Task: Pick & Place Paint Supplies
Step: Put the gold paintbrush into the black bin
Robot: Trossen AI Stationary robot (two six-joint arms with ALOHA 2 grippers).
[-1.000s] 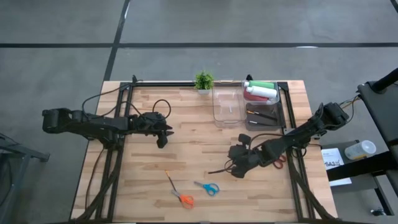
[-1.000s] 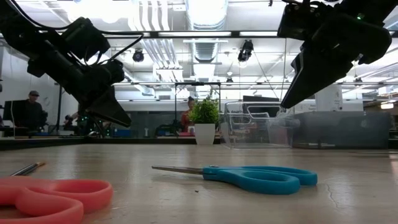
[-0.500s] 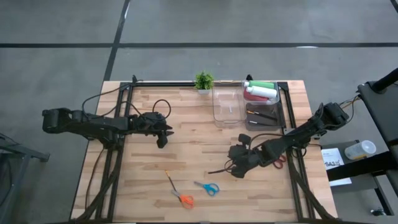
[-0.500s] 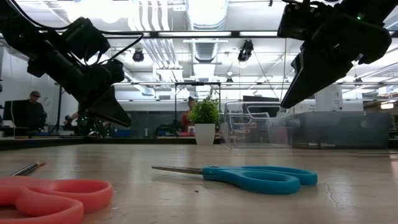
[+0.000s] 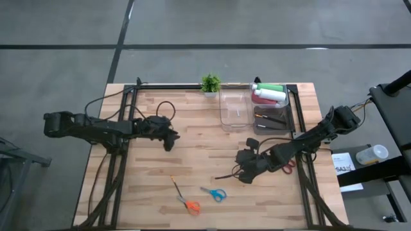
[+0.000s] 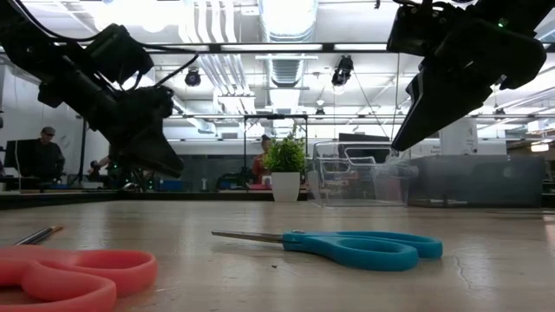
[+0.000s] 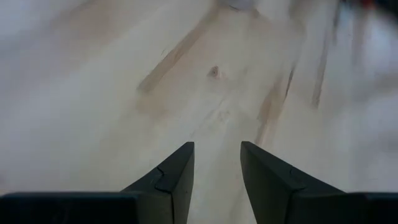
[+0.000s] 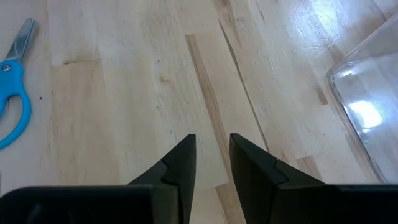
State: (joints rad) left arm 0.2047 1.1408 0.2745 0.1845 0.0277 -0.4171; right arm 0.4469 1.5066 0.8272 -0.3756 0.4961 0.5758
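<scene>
A: Bottles (image 5: 268, 94) and brushes (image 5: 270, 119) already sit in the far-right bin (image 5: 290, 109)?

B: Seemingly; one thin stick (image 5: 174, 187) still lies by the scissors (image 5: 214, 193), perhaps a brush.

A: Grippers?

B: Left gripper (image 5: 169, 139) and right gripper (image 5: 244, 168) hover over the bench (image 5: 192, 154), fingers slightly apart, empty.

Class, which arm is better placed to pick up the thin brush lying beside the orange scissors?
Probably the left. Its open, empty left gripper hangs closer to the brush, with nothing between them. The right gripper is farther off, beyond the blue scissors.
</scene>
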